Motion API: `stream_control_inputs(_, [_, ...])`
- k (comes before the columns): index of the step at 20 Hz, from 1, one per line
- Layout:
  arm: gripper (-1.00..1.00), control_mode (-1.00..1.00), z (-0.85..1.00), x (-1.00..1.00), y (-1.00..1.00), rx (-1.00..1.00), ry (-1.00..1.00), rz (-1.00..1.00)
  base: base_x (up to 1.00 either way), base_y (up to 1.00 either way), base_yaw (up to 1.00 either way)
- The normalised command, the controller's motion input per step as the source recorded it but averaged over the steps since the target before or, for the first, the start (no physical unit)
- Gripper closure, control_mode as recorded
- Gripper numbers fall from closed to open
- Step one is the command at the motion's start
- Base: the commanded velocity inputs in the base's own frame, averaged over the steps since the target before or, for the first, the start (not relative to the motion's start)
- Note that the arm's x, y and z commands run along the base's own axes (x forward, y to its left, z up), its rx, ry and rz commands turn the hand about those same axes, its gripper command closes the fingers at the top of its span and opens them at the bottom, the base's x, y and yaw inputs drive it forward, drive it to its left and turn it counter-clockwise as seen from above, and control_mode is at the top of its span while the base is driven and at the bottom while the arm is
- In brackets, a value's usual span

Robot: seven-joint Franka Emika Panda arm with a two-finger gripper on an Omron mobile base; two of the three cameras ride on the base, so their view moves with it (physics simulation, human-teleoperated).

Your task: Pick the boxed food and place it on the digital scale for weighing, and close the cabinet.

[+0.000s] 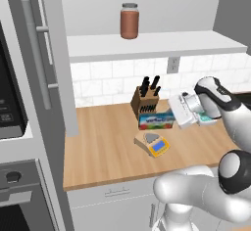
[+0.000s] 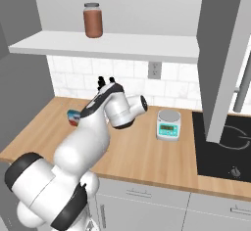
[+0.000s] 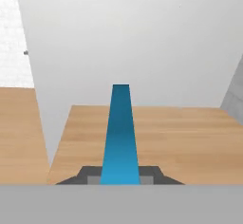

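Arm is reaching forward from the base, elbow bent low, forearm rising to a wrist turned sideways so the hand is pointing level across the counter. Gripper (image 3: pixel 120 178) is clamping the boxed food (image 3: pixel 121 133), jaws closed on its flat sides; the carton is sticking straight out ahead of the fingertips, edge-on to the hand camera.
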Motion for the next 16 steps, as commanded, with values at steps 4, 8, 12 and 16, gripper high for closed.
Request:
stream_control_inputs(4, [1.0, -1.0, -0.28, 0.0, 0.06, -0.03, 0.23, -0.05, 0.0, 0.0, 0.0])
stream_control_inputs(8, [1.0, -1.0, -0.45, 0.06, 0.0, -0.05, 0.11, -0.04, 0.0, 0.0, 0.0])
stream_control_inputs(12, [1.0, -1.0, -0.32, 0.18, 0.0, -0.01, 0.02, -0.01, 0.0, 0.0, 0.0])
stream_control_inputs(16, [1.0, -1.0, -0.19, 0.1, -0.03, 0.0, 0.02, 0.0, 0.0, 0.0, 0.0])
